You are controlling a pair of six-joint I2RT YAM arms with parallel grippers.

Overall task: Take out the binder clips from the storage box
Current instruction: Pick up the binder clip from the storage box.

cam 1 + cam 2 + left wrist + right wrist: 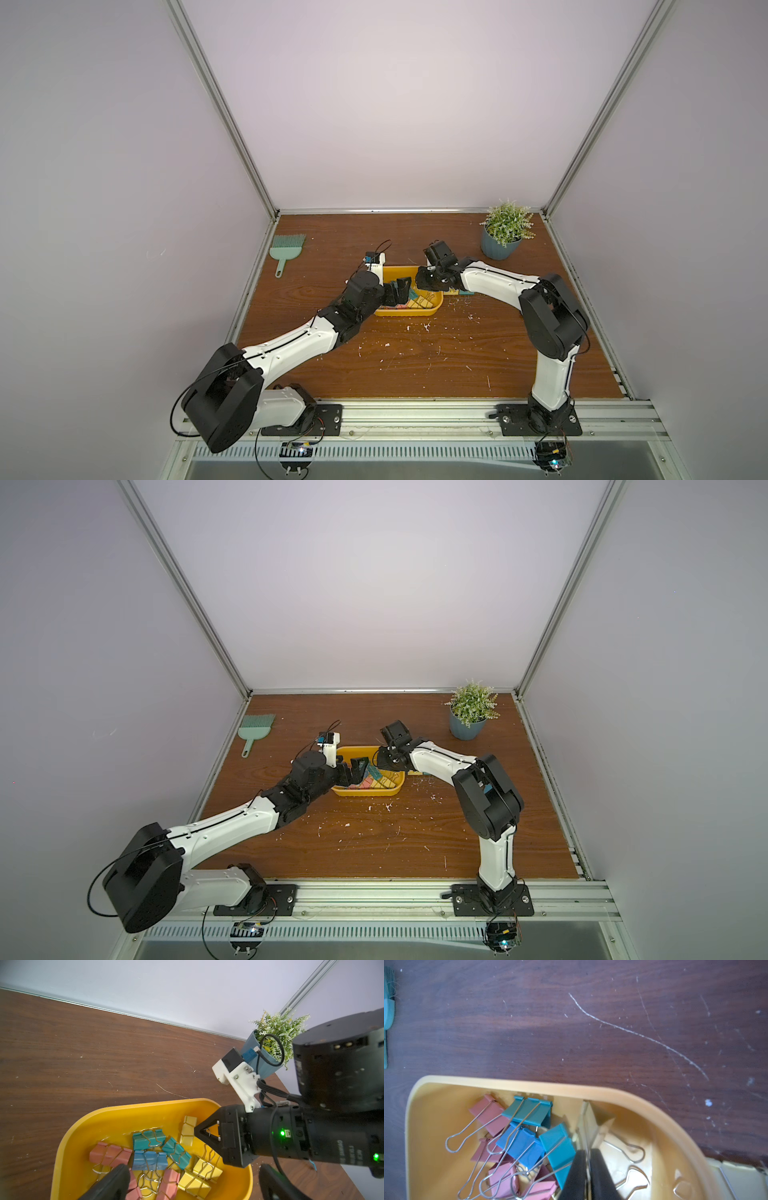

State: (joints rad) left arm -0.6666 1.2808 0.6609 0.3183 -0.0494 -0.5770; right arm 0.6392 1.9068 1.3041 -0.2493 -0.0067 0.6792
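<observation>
The clips (158, 1159) are small folded-metal pieces in matt pink, teal-blue and yellow, each with two thin wire loop handles, some folded flat and some sticking up. Nearly all lie heaped and overlapping in the one box (409, 312), a bright yellow tub with low walls and rounded corners that sits mid-table (415, 365) between the two arms. In the wrist views I count three teal-blue clips, at least three yellow and about four pink in the box; the overlap hides the exact total. In both top views, what look like two more clips, one yellow and one teal, lie on the table just beside the box's right end, partly under the right arm. The right gripper (588, 1154) reaches into the box's right half with its fingers pressed together on the wire handle of one yellow clip (591, 1124), which stands upright near the far wall. The left gripper (400, 291) hangs over the box's left half, fingers spread wide and holding nothing; whether one finger touches the pink clips I cannot tell. One plant (505, 232) stands far right and one brush (286, 251) lies far left, both well apart from the box.
</observation>
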